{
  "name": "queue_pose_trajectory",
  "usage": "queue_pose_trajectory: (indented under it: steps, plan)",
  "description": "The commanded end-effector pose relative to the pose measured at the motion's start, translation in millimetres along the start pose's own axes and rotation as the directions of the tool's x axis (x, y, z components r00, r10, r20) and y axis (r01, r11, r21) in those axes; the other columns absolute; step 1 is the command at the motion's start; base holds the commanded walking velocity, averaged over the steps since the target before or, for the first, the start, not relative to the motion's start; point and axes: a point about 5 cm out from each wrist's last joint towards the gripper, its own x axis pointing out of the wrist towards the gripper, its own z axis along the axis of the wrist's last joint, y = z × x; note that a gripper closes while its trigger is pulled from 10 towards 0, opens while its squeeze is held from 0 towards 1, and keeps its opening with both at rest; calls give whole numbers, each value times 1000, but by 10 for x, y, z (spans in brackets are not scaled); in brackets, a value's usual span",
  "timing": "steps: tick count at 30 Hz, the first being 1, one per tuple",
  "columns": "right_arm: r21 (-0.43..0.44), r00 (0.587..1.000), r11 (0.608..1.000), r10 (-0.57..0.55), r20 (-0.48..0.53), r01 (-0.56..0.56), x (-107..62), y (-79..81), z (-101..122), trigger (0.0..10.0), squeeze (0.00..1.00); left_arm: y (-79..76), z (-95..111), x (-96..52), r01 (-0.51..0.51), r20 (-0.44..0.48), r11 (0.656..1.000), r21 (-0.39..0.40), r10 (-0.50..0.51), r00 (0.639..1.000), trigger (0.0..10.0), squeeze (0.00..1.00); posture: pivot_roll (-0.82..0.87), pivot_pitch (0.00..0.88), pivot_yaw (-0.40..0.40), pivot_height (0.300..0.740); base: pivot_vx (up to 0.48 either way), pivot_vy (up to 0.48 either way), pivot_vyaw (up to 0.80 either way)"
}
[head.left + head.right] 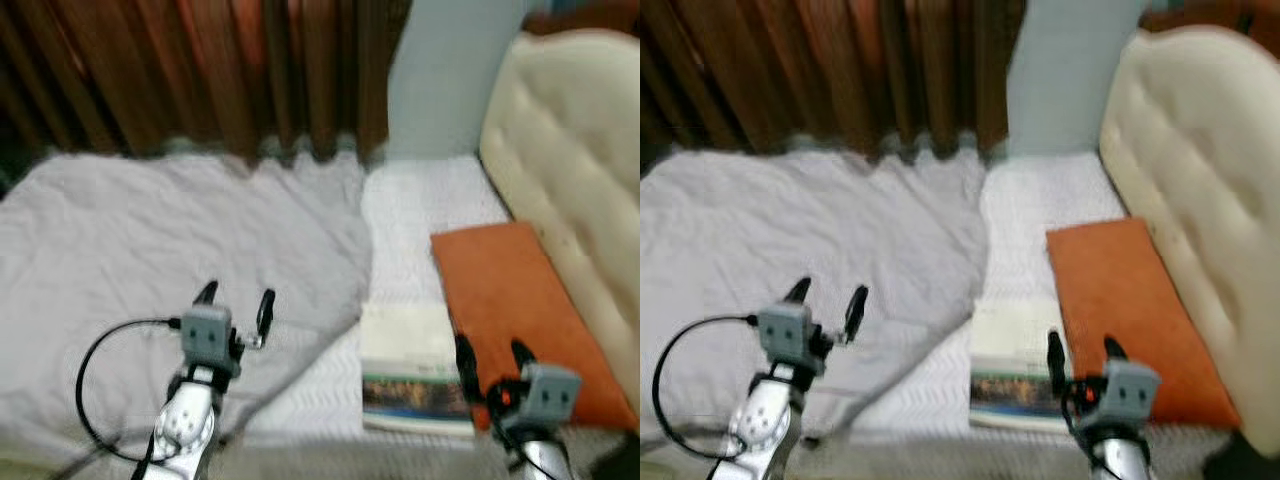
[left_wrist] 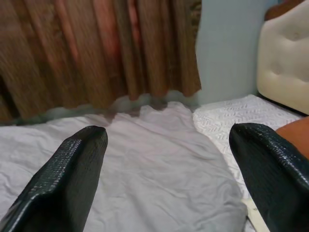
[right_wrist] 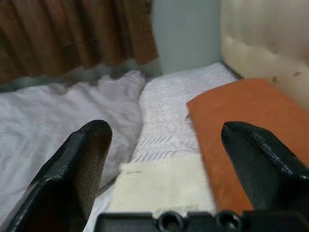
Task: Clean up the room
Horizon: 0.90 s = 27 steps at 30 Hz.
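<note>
Curtain (image 1: pixel 200 70) is showing dark reddish-brown, vertical folds striping it lighter and darker. Wall (image 1: pixel 440 80) is reading pale grey-blue. Blanket (image 1: pixel 150 250) is looking plain light grey, creased. Sheet (image 1: pixel 420 200) beneath it is showing white with a fine zigzag texture. Pillow (image 1: pixel 520 310) is showing solid burnt orange. Headboard (image 1: pixel 570 150) is reading cream, tufted with small buttons. Book (image 1: pixel 410 365) is showing a cream cover with a dark multicoloured picture band along its near edge. Left end effector (image 1: pixel 236 305) and right end effector (image 1: pixel 494 356) are showing black textured fingers on grey housings, silver arms behind.
</note>
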Motion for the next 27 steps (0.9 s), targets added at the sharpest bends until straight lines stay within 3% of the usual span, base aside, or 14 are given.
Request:
queue_pose_trajectory:
  steps: [1,3,10,20,27]
  plan:
    - [0,1000,1000,13,-7,-13,28,31,-16,10000,0,14,-87,-5,8,-53,1000,3,-8,999,10000,0,-129,0,23,740,0,0,0]
    - [-17,999,999,36,-24,-36,63,80,-30,10000,0,3,-227,-41,7,-138,1000,-19,-9,990,10000,0,-129,0,28,740,0,0,0]
    - [-87,995,991,98,-18,-100,198,194,40,10000,0,-5,-407,-76,23,-232,997,-77,-41,972,10000,0,-126,0,40,740,0,177,0]
    - [-131,986,980,140,-86,-150,203,176,-27,10000,0,3,-470,-149,-9,-270,998,-68,-10,963,10000,0,-119,0,29,740,0,480,-800]
    - [-130,981,977,155,-118,-170,235,173,-69,10000,0,3,-483,-163,-21,-277,997,-71,1,961,10000,0,-114,1,24,740,0,480,0]
